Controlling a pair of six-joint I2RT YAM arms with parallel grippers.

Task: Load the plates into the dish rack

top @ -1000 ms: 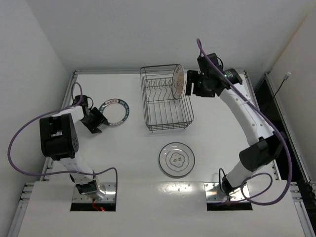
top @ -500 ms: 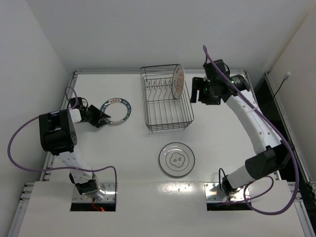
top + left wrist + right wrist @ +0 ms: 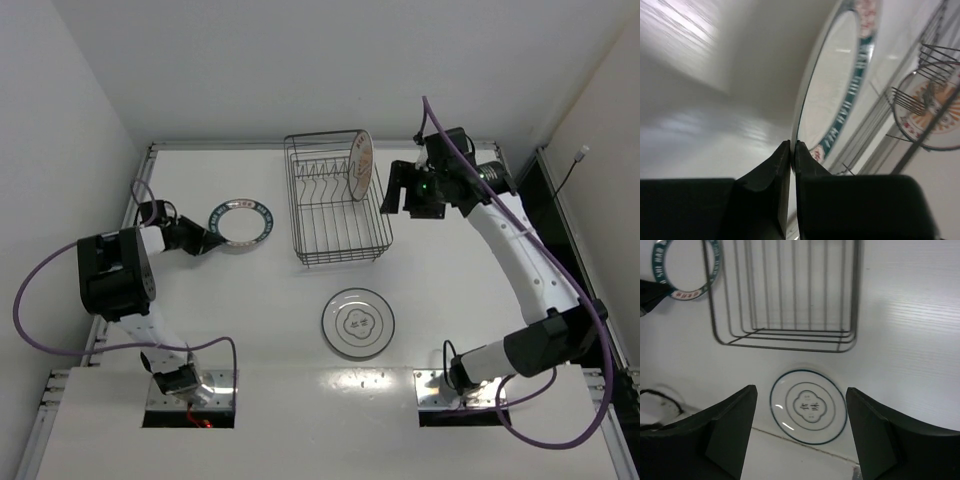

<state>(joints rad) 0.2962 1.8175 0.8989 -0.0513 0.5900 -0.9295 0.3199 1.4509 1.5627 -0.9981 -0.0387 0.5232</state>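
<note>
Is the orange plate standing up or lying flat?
Standing up. The orange plate sits on its edge inside the dish rack, its face turned sideways, not flat on the table.

Dish rack (image 3: 345, 258), upright plate (image 3: 361, 165) seemingly inside, second plate (image 3: 240, 222) left, third plate (image 3: 358, 322) before

Room inside the dish rack (image 3: 335, 215); the squeeze is at its back and sides.
The rack's wire walls block any low pass across the middle of the table (image 3: 450, 290). The orange-patterned plate (image 3: 361, 166) stands on edge in its 1 o'clock corner; the tines (image 3: 318, 182) to its left are free. At the rack's 9 o'clock the teal-rimmed plate (image 3: 240, 223), pinched by the left gripper (image 3: 208, 240), fills that lane. At 3 o'clock the right gripper (image 3: 398, 190) hangs, fingers spread. At 6 o'clock the flower plate (image 3: 358, 322) lies flat, bare tabletop around it.
</note>
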